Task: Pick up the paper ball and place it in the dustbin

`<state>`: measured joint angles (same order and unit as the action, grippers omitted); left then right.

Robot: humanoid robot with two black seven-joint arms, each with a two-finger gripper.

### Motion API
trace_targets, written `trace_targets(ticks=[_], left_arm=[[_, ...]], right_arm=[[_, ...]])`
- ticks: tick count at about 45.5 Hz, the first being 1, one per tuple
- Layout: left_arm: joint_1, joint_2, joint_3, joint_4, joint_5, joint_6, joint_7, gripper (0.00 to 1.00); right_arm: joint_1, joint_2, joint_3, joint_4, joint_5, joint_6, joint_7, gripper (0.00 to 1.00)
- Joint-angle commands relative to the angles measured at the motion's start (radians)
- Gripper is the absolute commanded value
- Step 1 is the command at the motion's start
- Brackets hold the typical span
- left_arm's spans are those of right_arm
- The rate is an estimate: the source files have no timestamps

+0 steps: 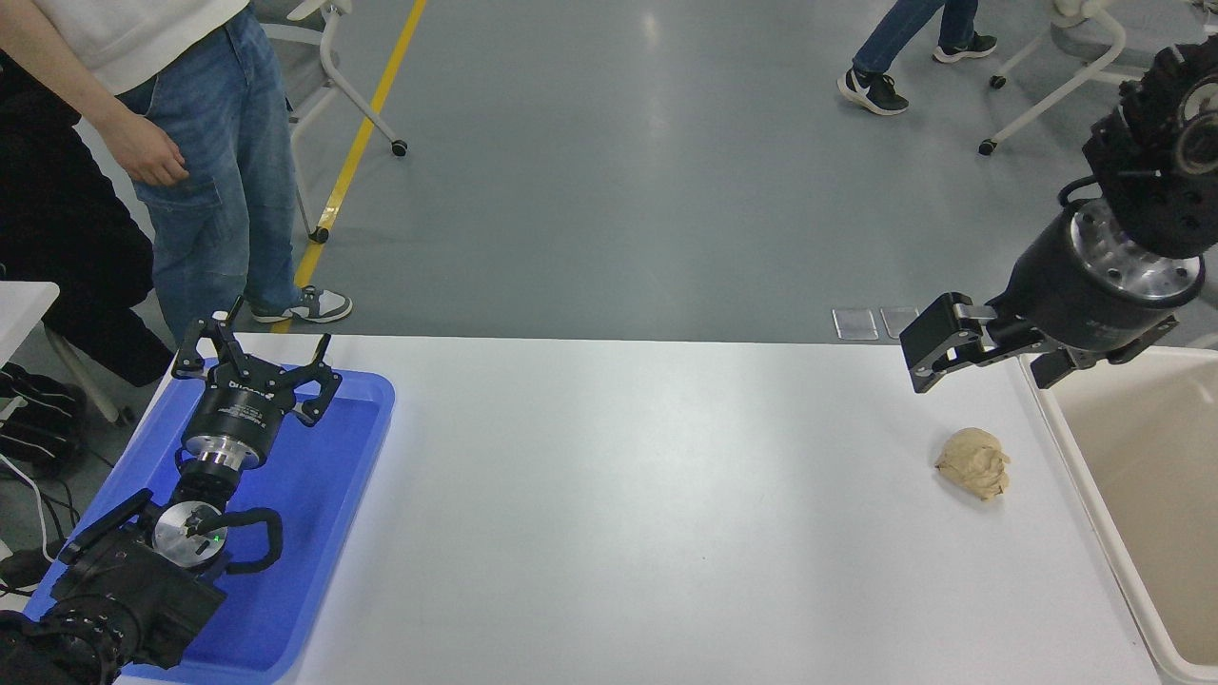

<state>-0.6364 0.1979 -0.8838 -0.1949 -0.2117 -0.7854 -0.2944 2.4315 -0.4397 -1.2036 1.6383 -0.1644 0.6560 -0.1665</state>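
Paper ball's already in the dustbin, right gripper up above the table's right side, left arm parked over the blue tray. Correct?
Not quite. The head view shows the paper ball lying on the white table, just left of the dustbin, not in it. The rest holds: the right gripper hangs above the table's right side, and the left gripper is parked over the blue tray.

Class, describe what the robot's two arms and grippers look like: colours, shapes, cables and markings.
Both arms are black. The left gripper has thin black linkage fingers on a black cylinder with small white lettering, above a silver metal ring; a black cable loops beside its wrist, where a green light shows. The right gripper has blocky black fingers on a thick black cylinder with a silver bolted flange.
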Motion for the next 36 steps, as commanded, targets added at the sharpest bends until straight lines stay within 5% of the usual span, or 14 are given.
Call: trace_targets(ticks=[1,36], left_arm=[[0.000,0.002,0.000,0.000,0.002,0.000,0.001,1.00],[0.000,0.002,0.000,0.000,0.000,0.000,-0.002,1.00]], right_arm=[[0.001,-0.004,-0.001,0.000,0.000,-0.006,-0.001,1.00],[-0.132,-0.014,0.004,-0.040,-0.006,-0.095,-0.001,1.00]])
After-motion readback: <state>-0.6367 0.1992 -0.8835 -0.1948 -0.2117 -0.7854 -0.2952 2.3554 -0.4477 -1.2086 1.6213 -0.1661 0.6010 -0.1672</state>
